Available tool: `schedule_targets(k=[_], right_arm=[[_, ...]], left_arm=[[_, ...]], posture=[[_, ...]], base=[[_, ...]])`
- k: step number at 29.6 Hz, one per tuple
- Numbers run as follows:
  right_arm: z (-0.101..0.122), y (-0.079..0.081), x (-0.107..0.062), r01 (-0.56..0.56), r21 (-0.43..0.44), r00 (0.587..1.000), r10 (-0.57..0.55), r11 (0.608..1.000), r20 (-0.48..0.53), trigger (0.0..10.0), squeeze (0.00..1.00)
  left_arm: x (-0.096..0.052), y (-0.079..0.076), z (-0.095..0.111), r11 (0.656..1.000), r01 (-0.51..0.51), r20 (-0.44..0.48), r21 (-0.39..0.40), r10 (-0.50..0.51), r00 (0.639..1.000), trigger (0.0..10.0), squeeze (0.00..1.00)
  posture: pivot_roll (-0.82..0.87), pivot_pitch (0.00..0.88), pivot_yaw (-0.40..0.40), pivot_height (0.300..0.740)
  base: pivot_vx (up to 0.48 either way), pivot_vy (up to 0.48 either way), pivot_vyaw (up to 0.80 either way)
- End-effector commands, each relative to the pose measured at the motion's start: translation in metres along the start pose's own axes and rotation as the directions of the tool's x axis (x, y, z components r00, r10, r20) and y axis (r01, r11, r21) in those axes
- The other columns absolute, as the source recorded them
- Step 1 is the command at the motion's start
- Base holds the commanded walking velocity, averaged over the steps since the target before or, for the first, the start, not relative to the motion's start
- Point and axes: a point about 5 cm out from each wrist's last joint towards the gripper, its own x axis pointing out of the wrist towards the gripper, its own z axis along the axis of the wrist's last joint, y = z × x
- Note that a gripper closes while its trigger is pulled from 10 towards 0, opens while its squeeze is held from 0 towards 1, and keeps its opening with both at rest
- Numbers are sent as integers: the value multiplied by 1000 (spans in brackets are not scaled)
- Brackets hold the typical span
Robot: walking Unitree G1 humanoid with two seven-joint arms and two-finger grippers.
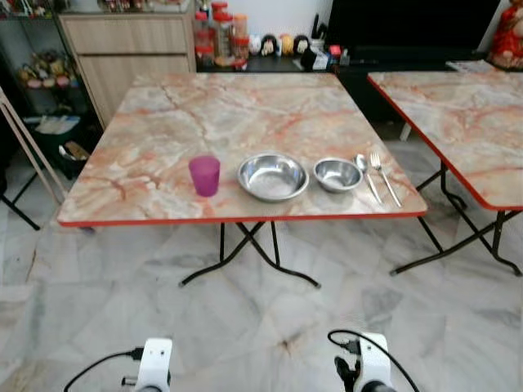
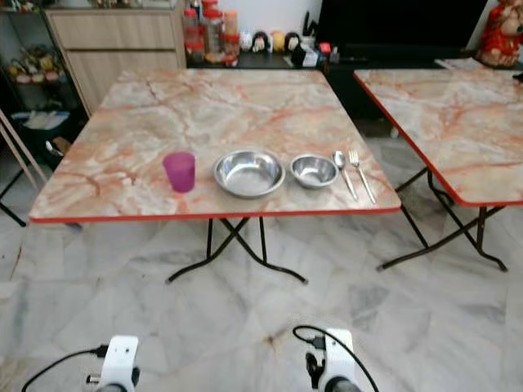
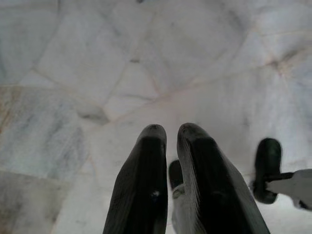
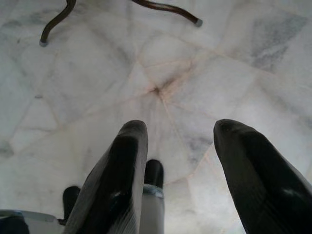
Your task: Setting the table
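Observation:
A marble-topped folding table point(image 1: 229, 114) stands ahead. Along its near edge sit a purple cup point(image 1: 204, 175), a large steel bowl point(image 1: 272, 176), a small steel bowl point(image 1: 337, 174), then a spoon point(image 1: 365, 174) and a fork point(image 1: 384, 175) side by side. Both arms hang low over the floor, well short of the table. My left gripper point(image 3: 171, 132) points at the marble floor with its fingers shut and nothing between them. My right gripper point(image 4: 180, 131) is open and empty above the floor.
A second marble table point(image 1: 466, 114) stands to the right with a gap between the two. Behind are a wooden cabinet point(image 1: 131, 49), jars point(image 1: 221, 37) and a dark low unit. The first table's black legs point(image 1: 245, 253) cross beneath it. Open marble floor lies before me.

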Motion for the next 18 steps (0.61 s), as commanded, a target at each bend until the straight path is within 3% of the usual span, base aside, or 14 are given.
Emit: schedule_targets(k=[1,15,18], right_arm=[[3,-3,0,13,4,1000,-13,1000,9,10000,0],[5,-5,0,22,15,1000,-22,1000,14,10000,0],[5,-5,0,22,15,1000,-22,1000,16,10000,0]], left_arm=[[0,-1,-1,1000,0,-13,10,0,1000,10000,0],[-1,0,-4,1000,-7,-23,-2,7,1000,10000,0],[0,-1,-1,1000,-2,-8,-25,2,1000,10000,0]], posture=[[57,0,-57,740],[60,0,-63,740],[59,0,-64,740]], base=[[0,-424,0],[0,-425,0],[0,0,0]])
